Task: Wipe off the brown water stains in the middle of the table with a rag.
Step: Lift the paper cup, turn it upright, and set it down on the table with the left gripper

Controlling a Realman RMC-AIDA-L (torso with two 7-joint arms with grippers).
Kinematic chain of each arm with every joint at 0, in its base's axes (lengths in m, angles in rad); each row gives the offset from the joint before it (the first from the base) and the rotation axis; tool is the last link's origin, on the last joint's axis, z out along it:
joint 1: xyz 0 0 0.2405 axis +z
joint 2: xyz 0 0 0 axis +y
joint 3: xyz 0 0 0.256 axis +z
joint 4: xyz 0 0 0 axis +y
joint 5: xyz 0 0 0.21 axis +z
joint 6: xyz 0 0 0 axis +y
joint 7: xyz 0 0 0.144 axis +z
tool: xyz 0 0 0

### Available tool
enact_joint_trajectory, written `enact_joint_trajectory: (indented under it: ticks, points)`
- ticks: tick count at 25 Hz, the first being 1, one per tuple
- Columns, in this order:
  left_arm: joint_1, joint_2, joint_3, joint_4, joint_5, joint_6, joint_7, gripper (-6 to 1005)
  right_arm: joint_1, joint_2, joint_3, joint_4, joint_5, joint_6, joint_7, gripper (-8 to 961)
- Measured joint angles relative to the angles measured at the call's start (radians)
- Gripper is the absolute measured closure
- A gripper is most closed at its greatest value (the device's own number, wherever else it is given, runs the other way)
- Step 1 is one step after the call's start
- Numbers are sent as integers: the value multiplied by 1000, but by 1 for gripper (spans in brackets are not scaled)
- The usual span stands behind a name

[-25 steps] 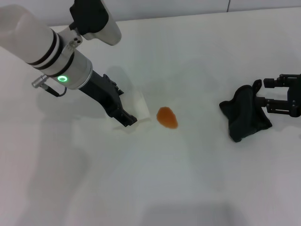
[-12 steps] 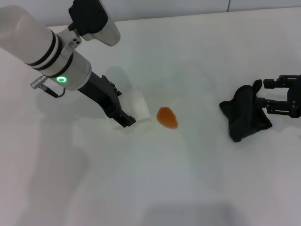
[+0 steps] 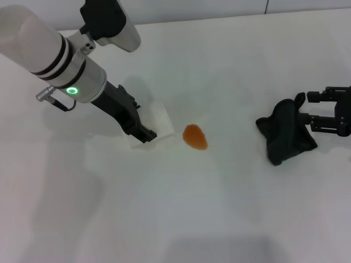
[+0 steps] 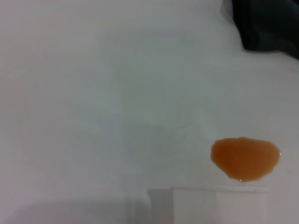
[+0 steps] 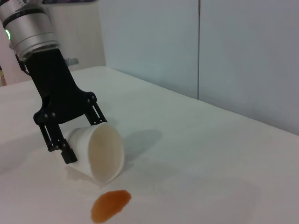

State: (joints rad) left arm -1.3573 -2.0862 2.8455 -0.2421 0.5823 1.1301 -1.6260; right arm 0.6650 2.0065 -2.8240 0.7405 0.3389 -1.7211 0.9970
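The brown water stain [image 3: 194, 136] [image 4: 245, 157] [image 5: 110, 204] is a small orange-brown blot in the middle of the white table [image 3: 192, 219]. Just to its left, my left gripper [image 3: 143, 124] [image 5: 83, 138] is shut on a white paper cup [image 3: 159, 121] [image 5: 96, 151]. The cup is tipped on its side with its mouth toward the stain. The black rag [image 3: 285, 131] [image 4: 266, 23] lies crumpled at the right. My right gripper [image 3: 313, 112] stands open at the rag's right edge, with one finger by the rag's tab.
The table's far edge with its dark seam [image 3: 219, 19] runs along the back. A pale wall [image 5: 233, 60] rises beyond it. The cup's rim [image 4: 219, 191] sits close to the stain.
My left gripper has drawn the cup slightly left and back, away from the stain. The right gripper and the rag have not moved.
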Motion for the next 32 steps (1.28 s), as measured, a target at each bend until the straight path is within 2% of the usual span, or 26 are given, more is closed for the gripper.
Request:
enact_joint_trajectory:
  ticks: [6, 16, 29, 32]
  points:
    - [-3, 0, 0, -1, 5, -5, 0, 282, 1, -2, 0, 0, 0, 0, 0, 345]
    - [-14, 2, 0, -32, -33, 4, 0, 278, 0, -3, 0, 0, 2, 1, 0, 344]
    - [-10, 6, 0, -142, -233, 60, 36, 277, 0, -5, 0, 11, 24, 3, 0, 344]
    - [31, 7, 0, -169, -333, 111, 94, 276, 1, -5, 0, 11, 35, 3, 0, 344]
